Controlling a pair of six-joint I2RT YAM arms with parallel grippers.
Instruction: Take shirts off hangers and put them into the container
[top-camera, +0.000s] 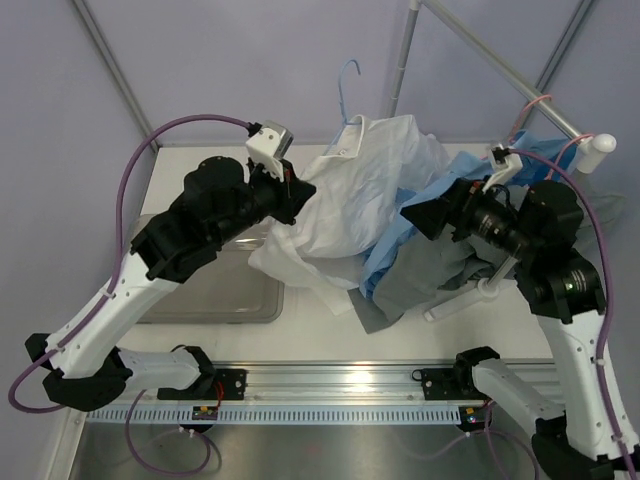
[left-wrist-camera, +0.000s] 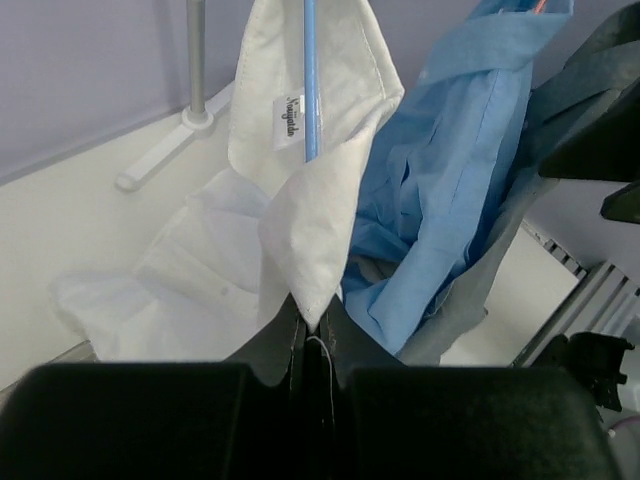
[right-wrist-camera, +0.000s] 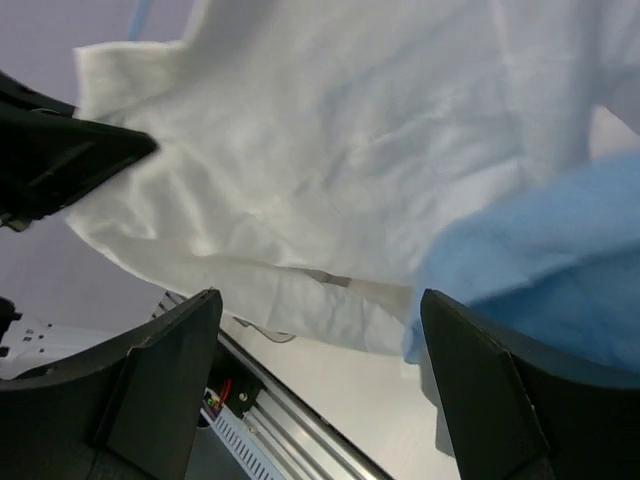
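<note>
Lavender walls, white worktop (top-camera: 330, 340) with both arms reaching in over it. Left end effector (top-camera: 296, 196) is clenched on a corner of the soft white fabric shirt (top-camera: 365, 190) — in the left wrist view the fold sits pinched between the closed fingers (left-wrist-camera: 278, 350), cloth rising straight up from them. That shirt hangs on the thin light blue wire hanger (top-camera: 348, 85), whose wire runs down inside the collar. Right end effector (top-camera: 418, 216) is released, jaws spread wide with nothing between them — white cloth lies just beyond the fingertips, the crumpled light blue fabric shirt (top-camera: 470, 170) beside its right finger. Grey fabric shirt (top-camera: 430, 280) drapes below the blue one, down to the worktop. Shallow translucent smoky-grey plastic tub (top-camera: 230, 300) lies under the left arm, the white shirt's lower edge near its right rim.
</note>
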